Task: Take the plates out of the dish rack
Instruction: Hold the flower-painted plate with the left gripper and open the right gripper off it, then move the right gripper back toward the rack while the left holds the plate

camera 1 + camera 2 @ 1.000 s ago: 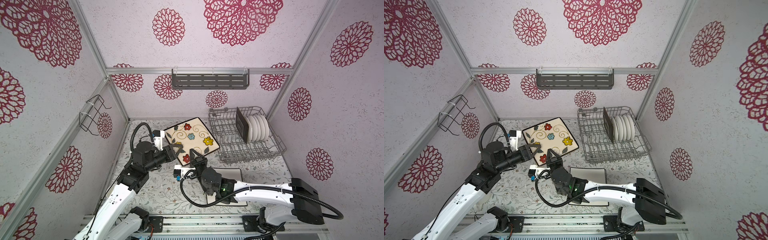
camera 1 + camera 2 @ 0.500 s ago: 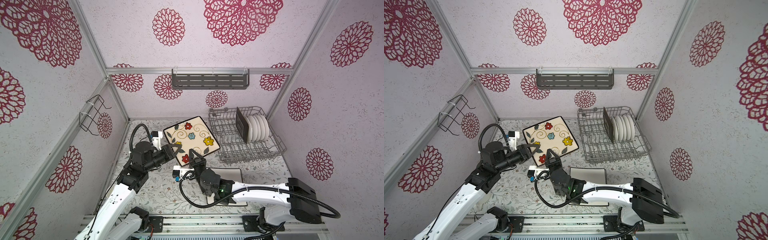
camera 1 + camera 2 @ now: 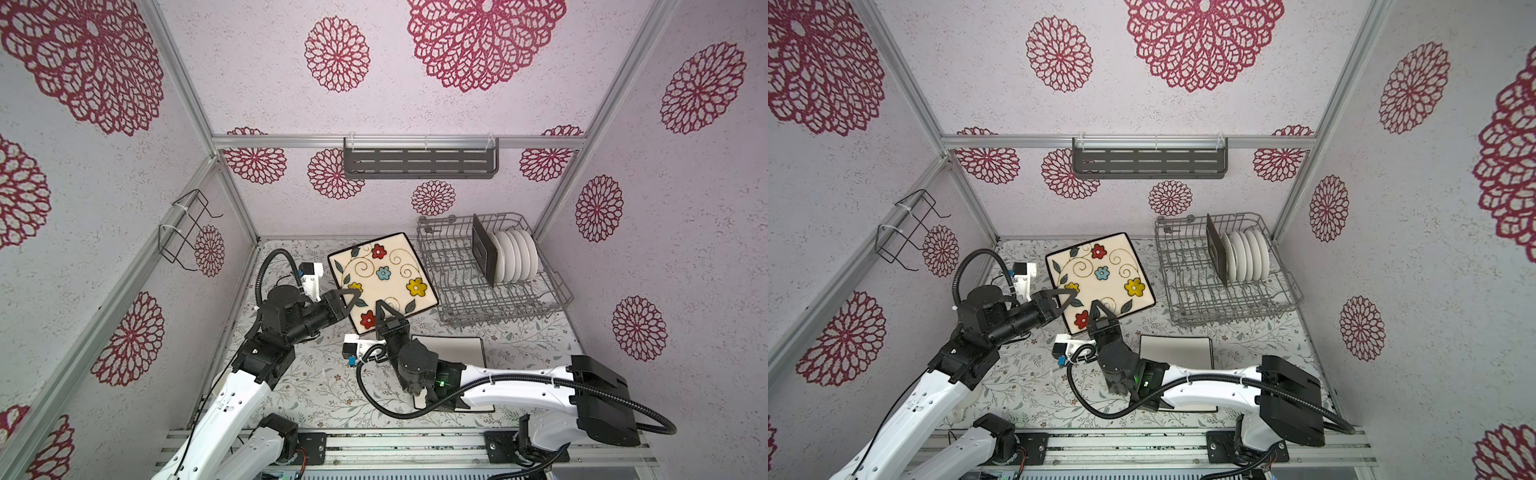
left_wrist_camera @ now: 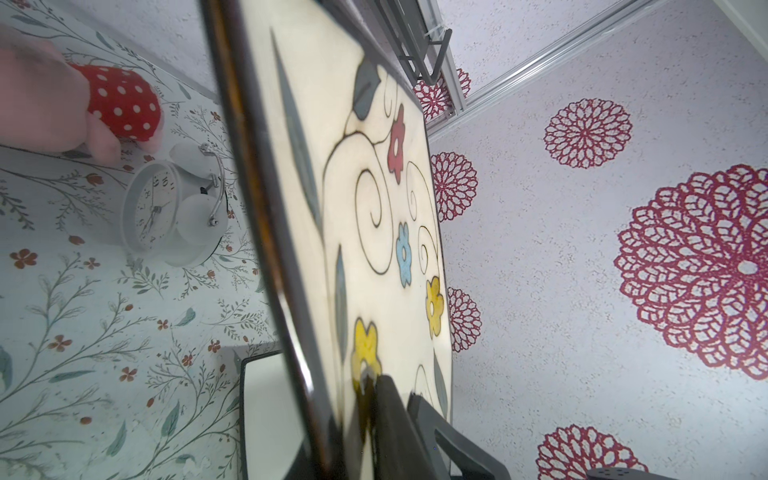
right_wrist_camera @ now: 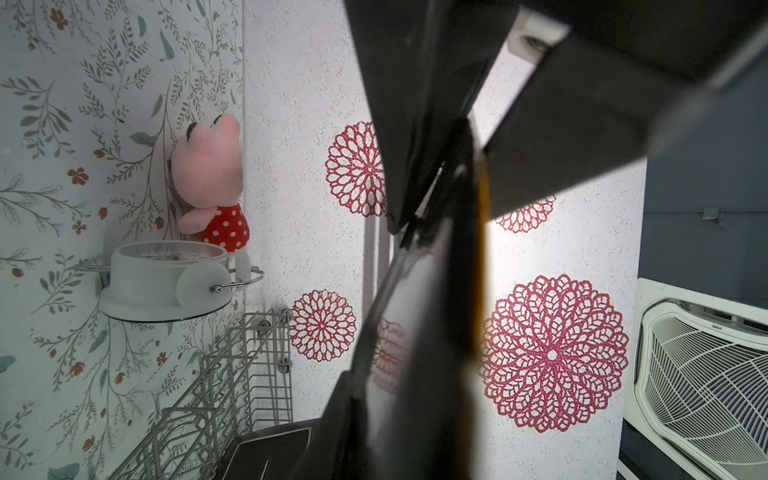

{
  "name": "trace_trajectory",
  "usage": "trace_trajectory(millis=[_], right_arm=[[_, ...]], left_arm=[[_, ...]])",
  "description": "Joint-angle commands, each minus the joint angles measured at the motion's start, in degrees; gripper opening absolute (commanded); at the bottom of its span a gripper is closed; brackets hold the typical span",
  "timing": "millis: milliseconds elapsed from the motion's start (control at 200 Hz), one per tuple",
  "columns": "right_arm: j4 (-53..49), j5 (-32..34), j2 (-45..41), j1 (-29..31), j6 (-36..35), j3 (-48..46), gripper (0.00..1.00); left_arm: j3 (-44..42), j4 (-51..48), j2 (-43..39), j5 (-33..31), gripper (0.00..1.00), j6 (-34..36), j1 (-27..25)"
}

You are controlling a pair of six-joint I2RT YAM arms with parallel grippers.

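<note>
My left wrist view is mostly filled by the flowered plate (image 4: 374, 232), seen edge-on, so I can't see my lower left finger behind it; only the upper finger (image 4: 395, 419) shows, pressed on the plate face by the yellow flower. My right wrist view is blocked by my own fingers (image 5: 419, 124) and the plate's dark rim (image 5: 465, 291); whether they're really pinching it I can't tell from there. In that view the alarm clock (image 5: 166, 278) and pink plush toy (image 5: 208, 174) are clear; neither shows in the top views, with the plate in front of that spot.

In both top views the flowered plate (image 3: 382, 280) is off the table, tilted face-up, left of the dish rack (image 3: 490, 274). My left gripper (image 3: 348, 302) reaches in from the left, arm bent up at the elbow, wrist nearly level, clamped on the plate's left edge. My right gripper (image 3: 385, 313) points away from the base and up, arm stretched high across the table, fingers on the plate's near edge; narrow gap, grip not clear.

A white black-rimmed rectangular plate (image 3: 453, 349) lies flat on the table, half under my right arm. Rack holds a dark square plate (image 3: 484, 251) upright and a row of round white plates (image 3: 515, 255) just to the right of it, touching or nearly so. Rack's remaining slots: bare tines. A slotted grey shelf (image 3: 419, 164) hangs on the back wall and a wire holder (image 3: 187, 228) on the left wall.
</note>
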Motion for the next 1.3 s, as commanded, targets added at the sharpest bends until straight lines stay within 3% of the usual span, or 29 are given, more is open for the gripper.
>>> trace_trajectory(millis=[0, 210, 685, 780, 805, 956, 1176, 1296], right_arm=[[7.9, -1.0, -6.9, 1.1, 0.9, 2.1, 0.27], [-2.1, -5.6, -12.0, 0.7, 10.6, -0.4, 0.54], [-12.0, -7.2, -16.1, -0.4, 19.2, -1.6, 0.81], [-15.2, -8.7, -17.9, -1.0, 23.4, -1.8, 0.95], [-16.5, -9.3, -18.3, -1.1, 25.3, -1.7, 0.99], [-24.4, -13.3, -22.5, -2.5, 36.1, -0.5, 0.99], [-34.3, -21.7, -30.6, -12.0, 65.0, 3.2, 0.99], [-48.2, -28.0, -32.1, -17.6, 77.0, 9.5, 0.99]], left_arm=[[-1.3, 0.6, 0.0, -1.0, 0.0, 7.3, 1.0], [-0.8, 1.6, 1.6, 0.9, 0.0, 7.3, 1.8], [-0.9, 3.7, 1.1, 0.0, 0.0, 7.2, 2.4], [-0.9, 3.4, 0.9, -0.2, 0.0, 7.4, 2.6], [-0.9, 3.3, 0.8, -0.2, 0.0, 7.4, 2.7], [-0.8, 2.8, 0.5, -0.2, 0.0, 7.9, 2.9], [-0.6, 1.7, 0.1, -0.3, 0.0, 8.8, 3.2], [-0.7, 1.2, 0.2, 0.0, 0.0, 9.3, 3.2]])
